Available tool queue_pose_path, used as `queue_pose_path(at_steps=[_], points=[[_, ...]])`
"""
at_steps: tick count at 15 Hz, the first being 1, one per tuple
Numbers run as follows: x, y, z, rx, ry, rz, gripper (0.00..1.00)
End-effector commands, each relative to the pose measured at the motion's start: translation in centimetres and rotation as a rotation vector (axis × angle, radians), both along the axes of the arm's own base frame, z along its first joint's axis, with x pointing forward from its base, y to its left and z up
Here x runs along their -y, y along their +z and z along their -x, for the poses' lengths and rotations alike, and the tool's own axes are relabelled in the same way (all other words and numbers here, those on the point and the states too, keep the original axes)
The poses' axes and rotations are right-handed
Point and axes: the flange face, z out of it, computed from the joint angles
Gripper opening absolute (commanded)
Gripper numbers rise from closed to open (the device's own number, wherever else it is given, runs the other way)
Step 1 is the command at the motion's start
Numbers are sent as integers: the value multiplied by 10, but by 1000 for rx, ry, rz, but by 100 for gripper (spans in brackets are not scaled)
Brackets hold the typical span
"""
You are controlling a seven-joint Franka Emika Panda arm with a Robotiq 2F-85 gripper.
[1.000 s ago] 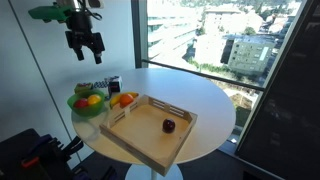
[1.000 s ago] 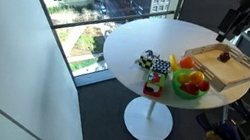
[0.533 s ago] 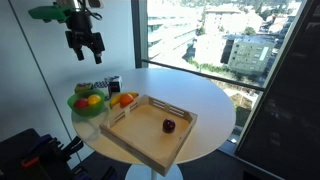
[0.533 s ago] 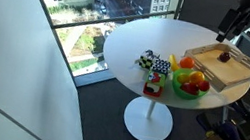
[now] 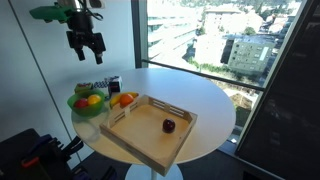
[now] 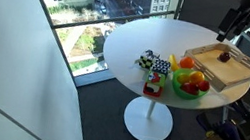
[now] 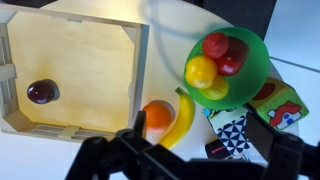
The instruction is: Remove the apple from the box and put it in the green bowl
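The black two-fingered pincer hangs high above the round white table, well clear of everything, with its jaws spread as wide as they go and nothing between them. In the wrist view it looks straight down on the scene. The small dark red round apple lies alone on the floor of the large shallow box of light wood, near one of the low walls and well apart from the small round bright green bowl that stands just beyond the box's opposite side. An orange and a yellow banana lie on the table between box and bowl. The apple is probably light and firm enough to take a steady squeeze. Its skin looks smooth and its shape is round, so it may slip or roll if pinched off-centre. The safest hold seems to be from straight above, fingers down either side of its widest part, with the jaws turned so the nearby wall does not block a finger. The low wall calls for only a short lift. The bowl already holds red and yellow fruits heaped close to its rim, so the apple likely needs to be set down low and gently rather than dropped, or it could roll off onto the table.
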Motion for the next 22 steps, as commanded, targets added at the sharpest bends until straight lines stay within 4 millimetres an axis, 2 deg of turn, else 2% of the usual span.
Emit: queue_pose_path(at_steps=[1,5,13,18,22], points=[[13,6,-8,4,-34,-20,100],[34,8,-12,6,-84,-35,100],[93,0,-19,-11,-227,-51,100],[128,-20,-26,-51,-294,-58,100],[146,-39,-35,-80,-327,-55,100]])
